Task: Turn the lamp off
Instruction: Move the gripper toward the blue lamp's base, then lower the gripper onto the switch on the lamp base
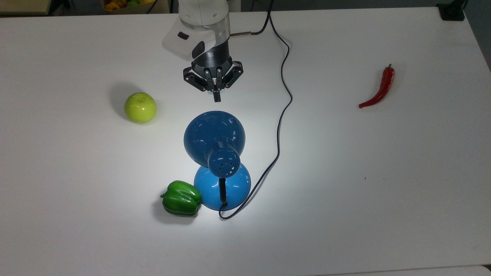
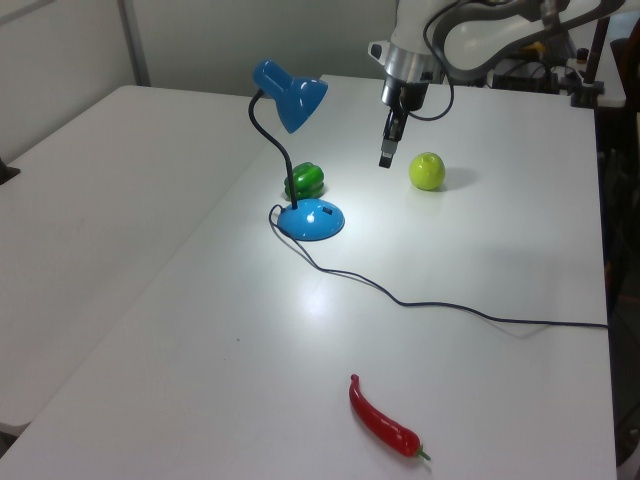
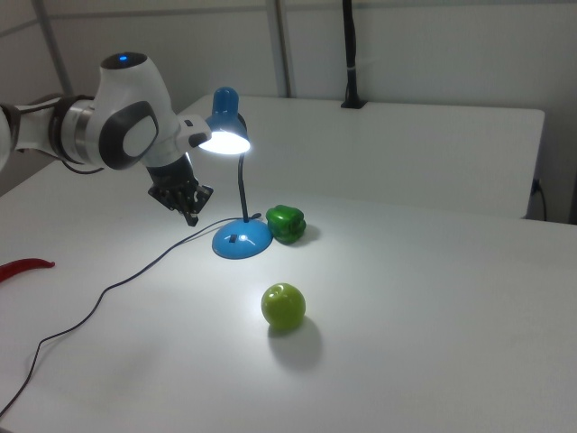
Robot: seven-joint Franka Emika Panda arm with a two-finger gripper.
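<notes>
Hovering our closed, empty pincer (image 1: 217, 97) at the lamp (image 1: 215, 140)'s twelve o'clock, we judge its glossy base (image 1: 238, 184) slippery, best pressed gently.

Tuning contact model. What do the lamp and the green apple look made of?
Lamp: glossy blue shade and base, likely painted metal or plastic; sharp highlights, vent holes. Green apple: shiny, uniform, probably a plastic prop, though real fruit can't be excluded.

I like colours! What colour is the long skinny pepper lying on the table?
The chili pepper is red with a small green stem, clearest in the left view.
</notes>
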